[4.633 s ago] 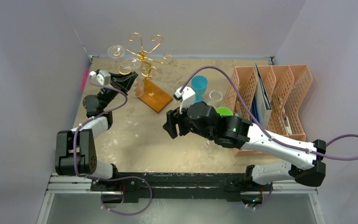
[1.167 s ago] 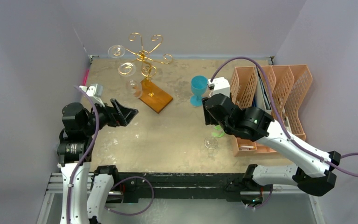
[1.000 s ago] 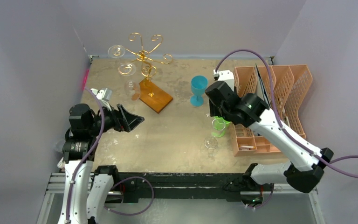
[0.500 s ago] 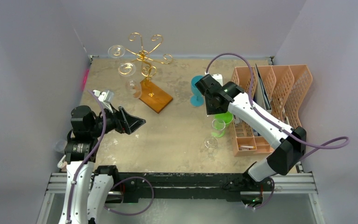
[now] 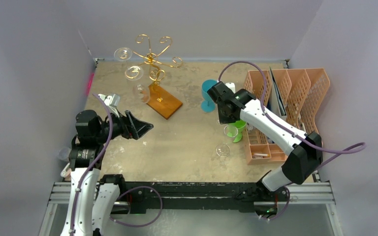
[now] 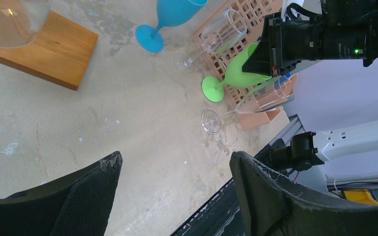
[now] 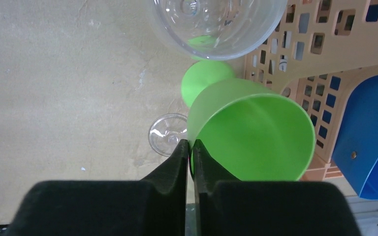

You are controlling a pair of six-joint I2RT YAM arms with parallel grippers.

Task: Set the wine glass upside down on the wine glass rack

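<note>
Right jaws pinch the rim of the green glass [image 7: 256,132], closed on it with barely a gap. The bowl hides its stem and only the foot shows. A clear glass [image 7: 221,19] just beyond is cut off at the top of the right wrist view, and from above the wrist covers the grip. Left jaws stand wide apart, holding nothing, over the near-left bench [image 5: 187,142]. The rack [image 5: 151,61] stands at the far-left corner, well apart from the green glass and nearer the left jaws. Open bench lies between them. The organizer [image 5: 300,98] sits just beside the green glass on its right.
</note>
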